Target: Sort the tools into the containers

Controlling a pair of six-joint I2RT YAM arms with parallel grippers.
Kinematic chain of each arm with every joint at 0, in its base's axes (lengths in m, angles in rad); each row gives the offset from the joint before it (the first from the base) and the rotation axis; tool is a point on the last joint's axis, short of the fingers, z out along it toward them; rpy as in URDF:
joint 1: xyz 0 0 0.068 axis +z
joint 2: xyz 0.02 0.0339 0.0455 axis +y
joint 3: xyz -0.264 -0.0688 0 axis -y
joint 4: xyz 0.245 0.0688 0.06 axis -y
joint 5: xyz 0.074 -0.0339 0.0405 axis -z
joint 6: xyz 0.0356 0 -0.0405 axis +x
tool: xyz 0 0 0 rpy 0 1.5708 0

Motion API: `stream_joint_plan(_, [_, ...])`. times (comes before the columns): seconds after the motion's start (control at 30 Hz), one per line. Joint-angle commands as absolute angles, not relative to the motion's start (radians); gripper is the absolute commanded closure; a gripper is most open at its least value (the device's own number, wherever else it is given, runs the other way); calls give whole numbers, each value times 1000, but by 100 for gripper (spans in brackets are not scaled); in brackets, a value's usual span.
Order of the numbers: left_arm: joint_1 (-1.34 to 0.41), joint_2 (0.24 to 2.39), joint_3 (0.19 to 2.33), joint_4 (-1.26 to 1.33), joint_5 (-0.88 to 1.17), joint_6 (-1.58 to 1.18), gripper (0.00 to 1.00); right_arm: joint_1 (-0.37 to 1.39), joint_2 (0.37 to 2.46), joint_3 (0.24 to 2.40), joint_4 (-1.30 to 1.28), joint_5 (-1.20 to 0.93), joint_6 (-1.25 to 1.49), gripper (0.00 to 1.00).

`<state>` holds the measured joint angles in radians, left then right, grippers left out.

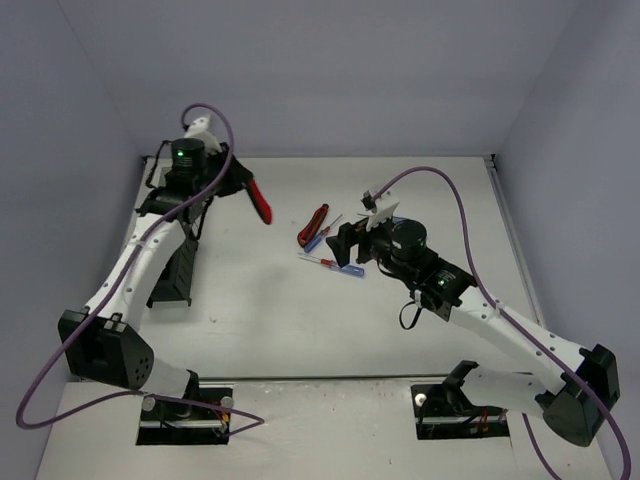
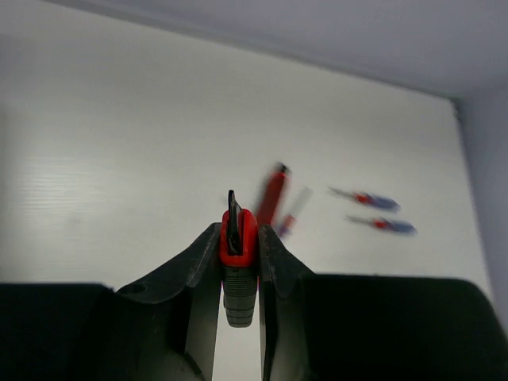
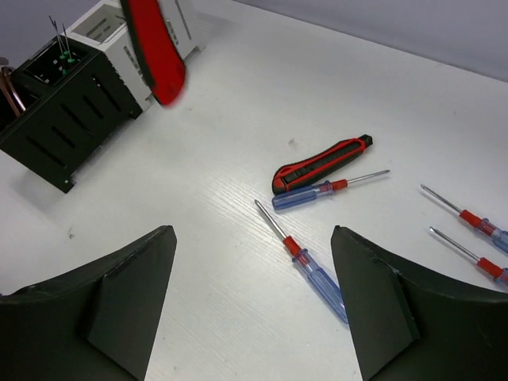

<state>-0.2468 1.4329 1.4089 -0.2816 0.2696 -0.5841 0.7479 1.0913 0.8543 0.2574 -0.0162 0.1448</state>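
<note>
My left gripper (image 1: 243,186) is shut on a red and black utility knife (image 1: 260,203) and holds it above the table, near the bins; the left wrist view shows it clamped between the fingers (image 2: 238,246). A second red utility knife (image 3: 321,163) lies mid-table next to a blue-and-red screwdriver (image 3: 317,193). My right gripper (image 3: 254,278) is open and empty, high over another blue-and-red screwdriver (image 3: 305,262), which shows between its fingers in the right wrist view. Two more screwdrivers (image 3: 468,216) lie to its right. A black bin (image 3: 63,111) and a white bin (image 3: 111,32) stand at the left.
The black bin holds thin green-handled tools (image 3: 63,54). In the top view the bins (image 1: 178,270) are partly hidden under my left arm. Grey walls close off the table at the back and sides.
</note>
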Motion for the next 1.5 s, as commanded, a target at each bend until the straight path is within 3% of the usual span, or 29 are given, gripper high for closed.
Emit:
stream_joint_plan(0.0, [-106,1355,1506,-287,-80,-360,100,754,1036,814,293,36,172,24])
stream_joint_plan(0.23, [123,1460,1496,-164,-204,-359,100,753,1043,752,293,10,210,25])
stream_joint_plan(0.6, [195,1634,1514,17,-192,-382,99,753,1068,723,290,-20,219,25])
stream_joint_plan(0.73, [192,1671,1486,69,-164,-378,90,755,1109,730,290,-27,218,25])
stream_joint_plan(0.9, [192,1654,1466,44,-150,-368,62,755,1134,739,288,-13,232,25])
stream_joint_plan(1.0, [190,1606,1464,-2,-134,-357,52,754,1146,744,289,-5,237,26])
stream_joint_plan(1.2, [129,1540,1580,-235,-109,-274,49,754,1148,721,289,9,274,26])
stream_joint_plan(1.47, [-134,1537,1673,-413,16,-222,49,753,1085,649,243,119,366,29])
